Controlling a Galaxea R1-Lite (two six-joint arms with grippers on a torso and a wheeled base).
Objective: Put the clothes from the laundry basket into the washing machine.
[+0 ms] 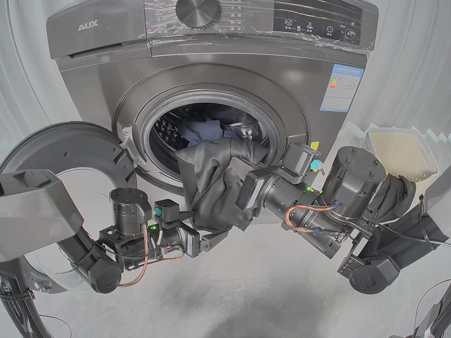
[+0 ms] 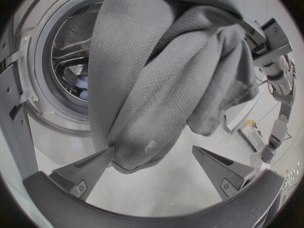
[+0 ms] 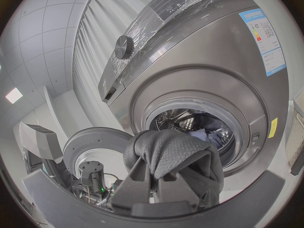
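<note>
Grey cloth [image 1: 211,184] hanging mid-frame at the washing machine [image 1: 291,85] mouth, right claw [image 3: 155,178] pinching a fold, left claw [image 2: 152,151] spread wide, one tip touching it, head view adds pale laundry basket [image 1: 404,153] far right

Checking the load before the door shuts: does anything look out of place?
Yes. The dark grey garment hangs out over the washing machine's door rim, not inside the drum with the blue clothes. The right gripper is clamped on it; the open left gripper sits beneath.
</note>
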